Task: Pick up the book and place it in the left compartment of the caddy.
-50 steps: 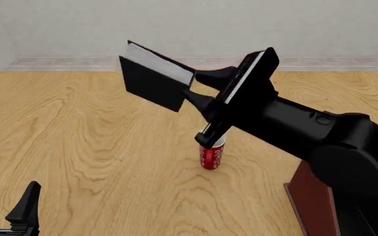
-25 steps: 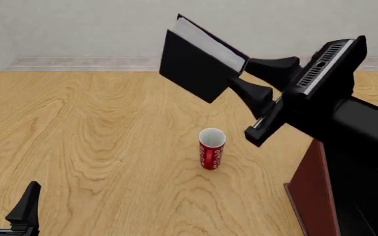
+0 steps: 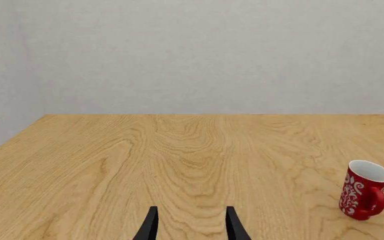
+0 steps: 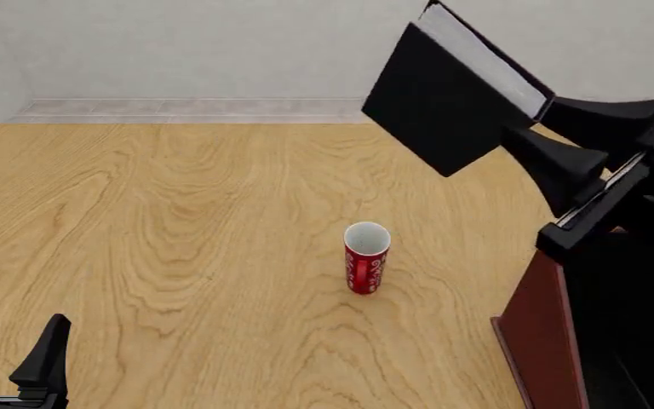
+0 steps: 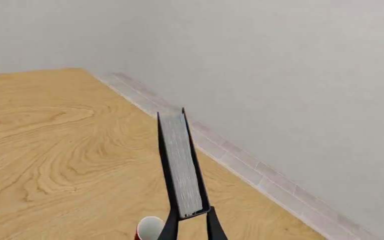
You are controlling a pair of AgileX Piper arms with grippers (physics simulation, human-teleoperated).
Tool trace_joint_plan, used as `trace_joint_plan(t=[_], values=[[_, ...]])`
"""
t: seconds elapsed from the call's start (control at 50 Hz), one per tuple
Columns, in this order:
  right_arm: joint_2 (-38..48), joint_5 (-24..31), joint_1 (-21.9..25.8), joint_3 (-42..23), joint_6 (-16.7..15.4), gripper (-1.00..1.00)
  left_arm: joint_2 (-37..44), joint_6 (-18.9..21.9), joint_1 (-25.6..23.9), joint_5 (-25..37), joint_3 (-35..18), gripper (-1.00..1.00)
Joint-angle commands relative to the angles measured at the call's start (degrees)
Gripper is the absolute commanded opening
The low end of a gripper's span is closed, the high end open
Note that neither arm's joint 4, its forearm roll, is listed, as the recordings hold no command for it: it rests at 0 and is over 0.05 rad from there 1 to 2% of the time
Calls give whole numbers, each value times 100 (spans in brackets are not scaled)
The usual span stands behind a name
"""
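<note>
Since the earlier frame the right gripper (image 4: 537, 128) has carried the book (image 4: 446, 98) rightward and higher, clamped by one edge, tilted in the air above the table (image 4: 191, 213); the caddy (image 4: 531, 332) sits below; the left gripper (image 4: 14, 358) rests spread apart, holding nothing; the red mug (image 4: 366, 257) stands mid-table.
</note>
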Motion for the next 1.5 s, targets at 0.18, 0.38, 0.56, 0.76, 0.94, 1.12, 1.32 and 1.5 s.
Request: trace_joint_plan(t=[0.18, 0.38, 0.56, 0.76, 0.94, 1.12, 1.32, 1.5], values=[[-967, 743, -707, 49, 425, -100, 0, 0, 0, 0, 0, 100], [-1466, 1166, -975, -15, 770, -100, 0, 0, 0, 0, 0, 100], [-1906, 1570, -1242, 33, 911, -100, 0, 0, 0, 0, 0, 100], [-2571, 2338, -1727, -66, 1006, -100, 0, 0, 0, 0, 0, 100], [-3075, 3019, -2163, -200, 1168, -100, 0, 0, 0, 0, 0, 100], [-3545, 3716, -2494, -308, 1294, -100, 0, 0, 0, 0, 0, 100], [-3819, 4204, -2786, -448, 1412, -100, 0, 0, 0, 0, 0, 100], [-3960, 4387, -2914, -372, 1543, -100, 0, 0, 0, 0, 0, 100]])
